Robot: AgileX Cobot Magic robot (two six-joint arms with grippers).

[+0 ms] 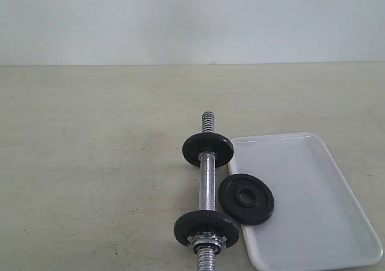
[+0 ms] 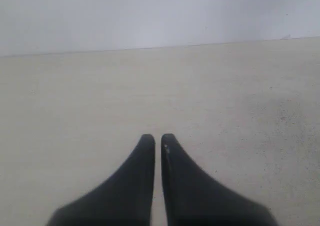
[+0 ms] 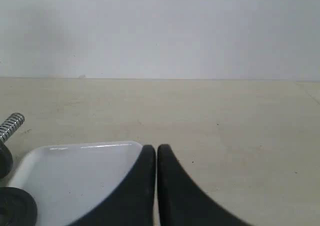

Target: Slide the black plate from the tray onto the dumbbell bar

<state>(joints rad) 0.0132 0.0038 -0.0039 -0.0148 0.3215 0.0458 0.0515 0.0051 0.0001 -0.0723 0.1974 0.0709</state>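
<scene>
Nearest in the exterior view is the threaded near end of the dumbbell bar (image 1: 207,181), which lies on the table (image 1: 90,163) running near to far, right of centre. A black disc (image 1: 206,226) backed by a chrome star nut (image 1: 207,241) sits on its near end, and a second disc (image 1: 208,149) sits towards its far end, with bare thread beyond. The tray (image 1: 301,163) lies just right of the bar. The black plate (image 1: 246,199) rests flat on the tray's left side, overlapping the left rim, just beside the bar's smooth middle; whether they touch I cannot tell. The left gripper (image 2: 157,138) is clenched with nothing between its fingers, above bare table. The right gripper (image 3: 156,148) is clenched likewise, well short of the tray's far right corner
</scene>
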